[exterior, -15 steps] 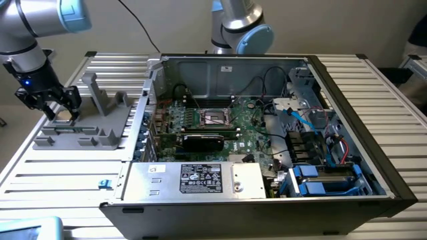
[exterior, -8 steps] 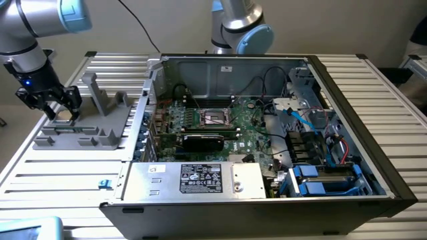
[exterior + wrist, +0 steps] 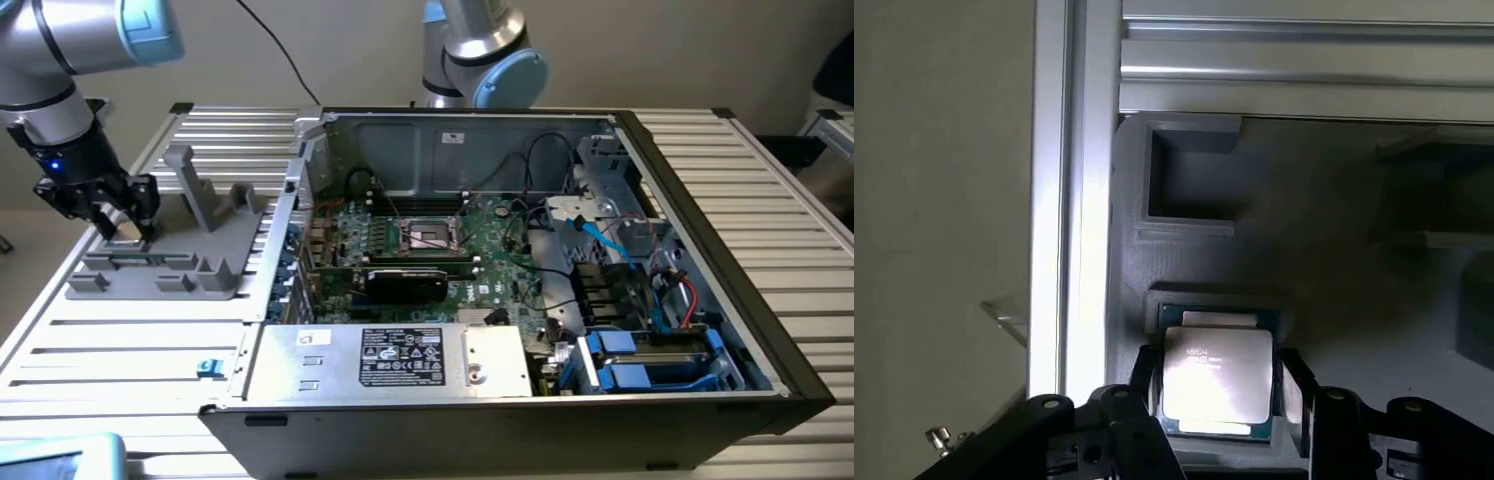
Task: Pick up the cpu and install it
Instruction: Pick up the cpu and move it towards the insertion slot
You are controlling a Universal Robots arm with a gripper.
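Black fingers point(image 3: 1146, 375) of the gripper point(image 3: 114, 215) stand wide open. One finger is on each side of the cpu point(image 3: 1216, 375), very close to its edges. I cannot tell if they touch it. The gripper does not have hold of anything.

The cpu lies flat in its little bed in the grey holder point(image 3: 1129, 200). Its shiny silver top faces up, and a thin green edge shows around it. A bit further along the holder there is a square hollow point(image 3: 1194, 185). Past the holder run the silver rails of the table point(image 3: 1084, 200).

In the exterior view, the thing closest to the camera is the big open computer case point(image 3: 747, 260). A silver box point(image 3: 400, 355) with a white and black label sits at its front, with blue parts point(image 3: 627, 360) beside it toward the exterior view's right. Deeper in the case lies the green board point(image 3: 494, 260). A black card point(image 3: 407, 280) stands on the board, and just behind the card is the dark square socket point(image 3: 434, 235) with a metal frame.

The grey holder sits on the table on the exterior view's left, just beside the case. The arm point(image 3: 54, 90) reaches down over it, so the cpu is well apart from the socket. Behind the case stands a grey and blue robot joint point(image 3: 481, 60).
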